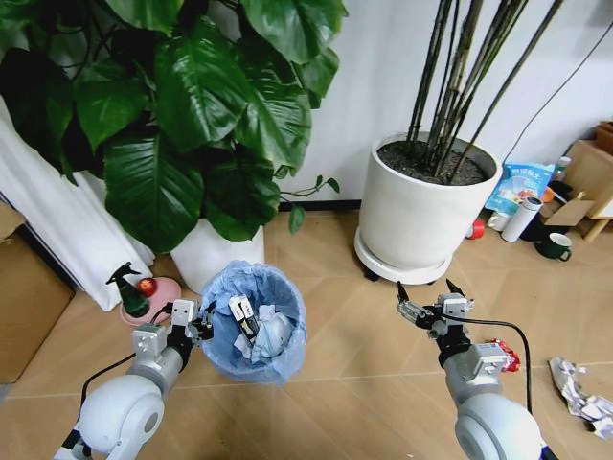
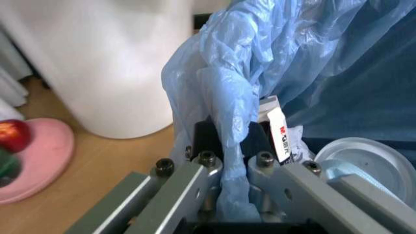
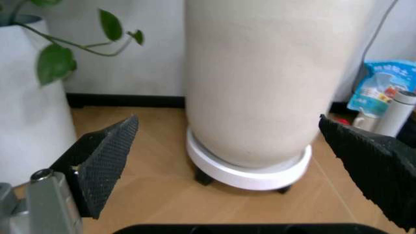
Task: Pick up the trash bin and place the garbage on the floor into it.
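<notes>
Gripping the trash bin [image 1: 254, 321] by its near-left rim, the left pincer [image 1: 192, 321] is clamped over the bag-lined edge; in its wrist view the blue plastic [image 2: 227, 122] bunches between the fingers, so a steady, level lift looks wise to keep the paper already inside from spilling. The right pincer [image 1: 433, 297] hovers spread wide and empty above bare floor [image 1: 345, 287]. A crumpled wrapper [image 1: 579, 388] lies on the floor at the far right. Beyond, the big white pot [image 1: 421, 216] and leafy plant [image 1: 201, 105] crowd the back, leaving room mainly forward-right.
</notes>
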